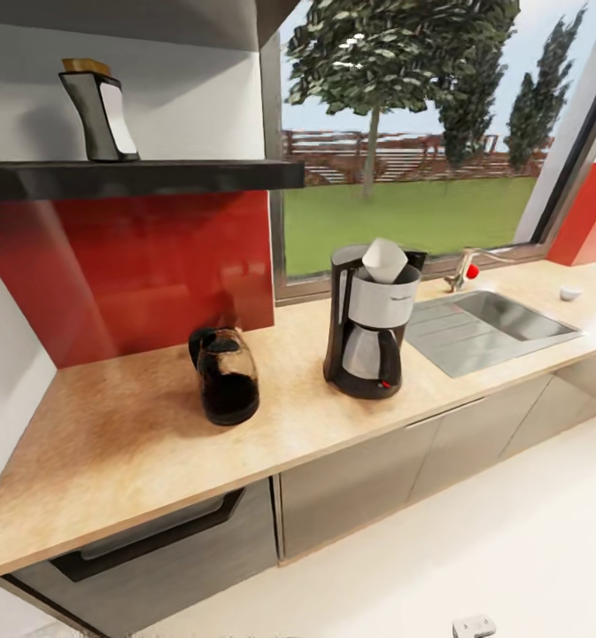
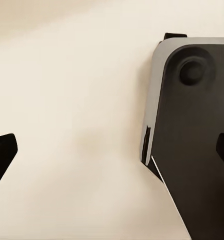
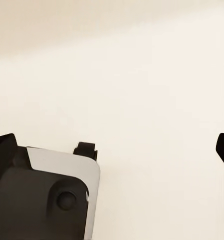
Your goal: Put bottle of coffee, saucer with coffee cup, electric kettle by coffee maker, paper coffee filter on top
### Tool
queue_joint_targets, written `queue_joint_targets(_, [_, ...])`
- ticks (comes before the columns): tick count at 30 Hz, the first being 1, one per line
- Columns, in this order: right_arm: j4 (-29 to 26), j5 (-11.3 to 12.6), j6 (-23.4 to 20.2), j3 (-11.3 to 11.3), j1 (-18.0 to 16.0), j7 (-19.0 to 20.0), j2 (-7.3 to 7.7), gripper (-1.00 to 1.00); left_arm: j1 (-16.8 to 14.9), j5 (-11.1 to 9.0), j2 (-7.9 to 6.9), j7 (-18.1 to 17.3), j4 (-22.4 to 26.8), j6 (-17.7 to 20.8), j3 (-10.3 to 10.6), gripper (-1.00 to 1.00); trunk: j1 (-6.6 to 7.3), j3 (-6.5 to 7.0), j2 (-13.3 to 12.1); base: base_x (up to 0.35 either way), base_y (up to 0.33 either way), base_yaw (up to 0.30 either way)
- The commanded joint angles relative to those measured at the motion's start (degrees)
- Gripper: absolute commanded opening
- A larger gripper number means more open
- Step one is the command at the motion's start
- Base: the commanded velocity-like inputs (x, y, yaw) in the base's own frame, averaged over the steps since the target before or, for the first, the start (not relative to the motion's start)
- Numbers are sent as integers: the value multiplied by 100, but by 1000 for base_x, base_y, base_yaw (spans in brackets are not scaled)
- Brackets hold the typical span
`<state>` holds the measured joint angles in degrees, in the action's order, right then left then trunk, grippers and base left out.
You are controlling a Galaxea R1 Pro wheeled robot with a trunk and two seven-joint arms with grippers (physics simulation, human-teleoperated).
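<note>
1. In the left wrist view: left pincer (image 2: pixel 112 150) spread wide, dark fingertips (image 2: pixel 2 150) at opposite edges, nothing between them; pale cream floor beyond, plus a grey-and-black rounded robot base part (image 2: pixel 191 130) near one fingertip.
2. In the right wrist view: right pincer (image 3: pixel 114 150) likewise wide apart and empty, over the same pale floor, with a grey-black rounded base piece (image 3: pixel 47 200) close to one fingertip (image 3: pixel 4 152).
3. From the head view, all task things well apart from both pincers, none within either pair of fingers.
4. On the long speckled tan wooden kitchen countertop (image 1: pixel 112 443): tall black drip coffee maker with silver-grey basket and metal carafe (image 1: pixel 370 328), upright, near the inset steel sink (image 1: pixel 488 323).
5. On top of that machine: white folded paper cone filter (image 1: pixel 384 260), resting in the basket, tip tilted.
6. Beside the machine, on the side away from the sink: rounded dark see-through glass kettle with black handle (image 1: pixel 225 377), upright, apart from the machine, not touching.
7. Up on the thin glossy black wall shelf (image 1: pixel 138 175): dark waisted jar with pale label and yellow-tan cap (image 1: pixel 101 111), standing upright.
8. Far along the worktop past the sink: small white object (image 1: pixel 570 291), possibly a cup, too small to tell.
9. Behind: red backsplash (image 1: pixel 129 266), window (image 1: pixel 404 133) with trees and lawn.
</note>
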<state>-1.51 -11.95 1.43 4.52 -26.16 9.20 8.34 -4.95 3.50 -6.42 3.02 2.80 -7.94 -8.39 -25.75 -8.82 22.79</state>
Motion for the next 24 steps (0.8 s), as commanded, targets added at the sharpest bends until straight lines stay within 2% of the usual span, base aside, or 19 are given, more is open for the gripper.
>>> queue_joint_targets(1, [2,-54,17,49,-3,21,1,100,-6,37,0,10,-8,-24,-37,100,-3,-18,13,0,-301,213])
queue_joint_targets(12, [2,-54,27,49,-3,21,0,100,-6,37,4,6,-8,-33,-39,100,-3,-41,13,-38,-301,94])
queue_joint_targets(24, [2,-54,41,49,-3,18,-7,100,-6,-9,36,6,-1,-41,-48,100,-3,-1,13,-48,-301,224])
